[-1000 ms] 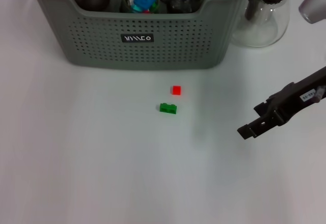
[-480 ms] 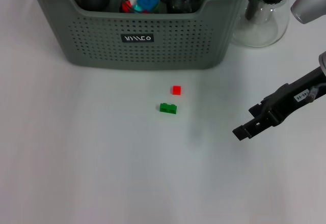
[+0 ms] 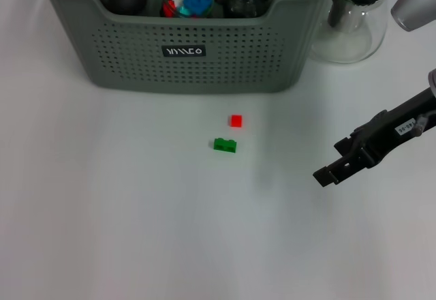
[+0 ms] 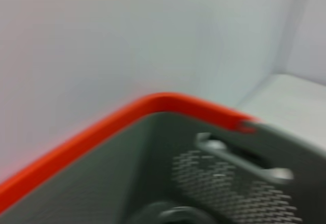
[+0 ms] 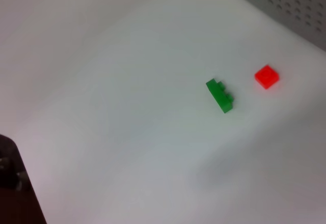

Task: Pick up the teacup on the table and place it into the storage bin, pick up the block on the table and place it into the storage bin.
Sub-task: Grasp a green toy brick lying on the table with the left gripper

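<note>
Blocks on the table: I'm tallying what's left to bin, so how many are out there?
2: a red block and a green block just nearer, before the storage bin.

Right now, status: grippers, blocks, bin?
Right gripper hovers right of blocks, holds nothing. Left arm not seen. Red block and green block on table, outside bin. Nothing between.

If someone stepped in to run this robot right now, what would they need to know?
Right gripper: above the table, to the right of the blocks, holding nothing visible.
Left gripper: not in the head view.
Storage bin: at the back of the table, already holding dark round items and a blue piece.
No teacup is left on the table.
Still to do: green block and red block, both on the table before the bin.
</note>
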You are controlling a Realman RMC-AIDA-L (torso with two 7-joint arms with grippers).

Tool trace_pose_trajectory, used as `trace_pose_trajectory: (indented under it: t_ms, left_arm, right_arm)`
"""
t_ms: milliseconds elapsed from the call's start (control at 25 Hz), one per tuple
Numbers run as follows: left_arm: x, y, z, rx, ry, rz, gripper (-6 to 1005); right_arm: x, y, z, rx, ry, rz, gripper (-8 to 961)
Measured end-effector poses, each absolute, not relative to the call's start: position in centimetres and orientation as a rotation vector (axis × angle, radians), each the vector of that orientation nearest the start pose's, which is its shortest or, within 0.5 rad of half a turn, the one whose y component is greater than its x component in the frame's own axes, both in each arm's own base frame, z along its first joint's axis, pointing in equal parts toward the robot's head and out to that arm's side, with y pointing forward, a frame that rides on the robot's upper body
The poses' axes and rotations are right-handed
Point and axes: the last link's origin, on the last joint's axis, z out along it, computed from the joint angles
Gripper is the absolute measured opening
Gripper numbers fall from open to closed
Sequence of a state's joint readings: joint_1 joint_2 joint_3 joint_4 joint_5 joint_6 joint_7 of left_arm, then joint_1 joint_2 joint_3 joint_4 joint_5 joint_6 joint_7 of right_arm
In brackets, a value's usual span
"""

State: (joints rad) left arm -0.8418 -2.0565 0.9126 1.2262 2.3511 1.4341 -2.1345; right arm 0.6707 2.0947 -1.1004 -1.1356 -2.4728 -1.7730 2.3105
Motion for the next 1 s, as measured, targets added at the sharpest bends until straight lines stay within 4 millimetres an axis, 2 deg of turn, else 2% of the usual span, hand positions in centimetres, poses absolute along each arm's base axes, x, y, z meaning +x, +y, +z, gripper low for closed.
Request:
trace_pose_trajectory:
  t_ms: [120,200,360,440,480,600,680,1000]
  left_arm:
    - [-10.5,39.2,6.2,-2.792,-0.342,-0.180,777]
    - [-11.0,36.9,5.4,-2.915,-0.274,-0.155,921]
    - [-12.4,34.0,3.1,-3.074,-0.258,-0.028,917]
    - [-12.7,33.7,2.4,-3.088,-0.277,0.016,915]
    - [-13.4,33.3,0.5,-3.098,-0.313,0.140,914]
    - [-14.2,33.2,-2.3,-3.076,-0.306,0.339,911]
    - [-14.6,33.4,-3.4,-3.060,-0.283,0.406,909]
    - [-15.1,34.8,-7.2,-2.982,-0.174,0.492,902]
  right_arm:
    - [19.5,33.8,0.4,-2.883,1.094,-0.348,927]
    - [19.7,33.9,0.5,-2.878,1.097,-0.341,927]
    - [19.9,34.0,0.7,-2.866,1.106,-0.326,928]
    - [20.0,34.0,0.8,-2.862,1.110,-0.321,928]
    - [20.0,34.0,0.8,-2.861,1.112,-0.320,928]
    - [20.1,34.0,0.9,-2.857,1.112,-0.321,928]
    - [20.2,34.1,0.9,-2.854,1.112,-0.320,928]
    - [20.3,34.0,0.9,-2.854,1.112,-0.321,928]
